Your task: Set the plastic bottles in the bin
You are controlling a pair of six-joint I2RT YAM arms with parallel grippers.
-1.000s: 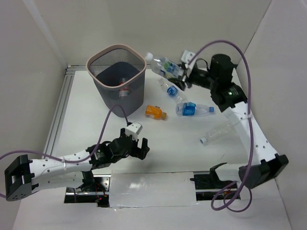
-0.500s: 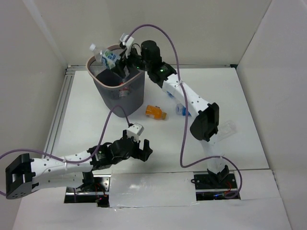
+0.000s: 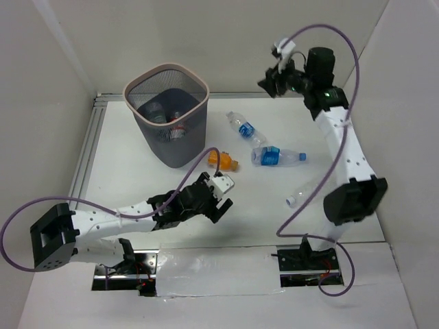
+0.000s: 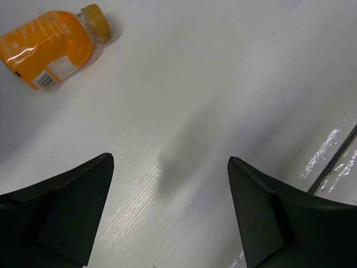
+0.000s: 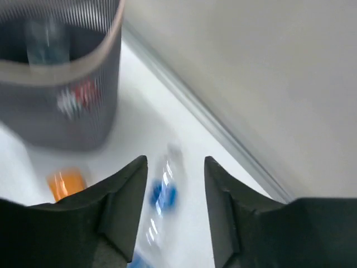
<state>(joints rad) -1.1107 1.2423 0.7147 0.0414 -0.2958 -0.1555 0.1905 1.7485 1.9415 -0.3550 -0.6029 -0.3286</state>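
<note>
The dark mesh bin [image 3: 184, 140] stands at the back left with bottles lying inside [image 3: 162, 115]. The short orange bottle [image 3: 221, 160] lies right of it. Two blue-labelled bottles [image 3: 243, 128] [image 3: 274, 156] and a clear bottle [image 3: 312, 188] lie further right. My left gripper [image 3: 221, 199] is open and empty just in front of the orange bottle, which shows at the top left of the left wrist view [image 4: 47, 53]. My right gripper [image 3: 271, 79] is open and empty, high at the back right. Its blurred view shows the bin [image 5: 61, 84] and a blue-labelled bottle [image 5: 164, 192].
White walls close the table in on the left, back and right. An aluminium rail [image 3: 86, 154] runs along the left side, and another along the back [image 5: 206, 117]. Purple cables loop over both arms. Tape and metal strips [image 4: 334, 159] lie along the near edge.
My right gripper has let a green-white bottle drop into the bin and swung back right, now empty. My left gripper has moved right, towards the orange bottle.
</note>
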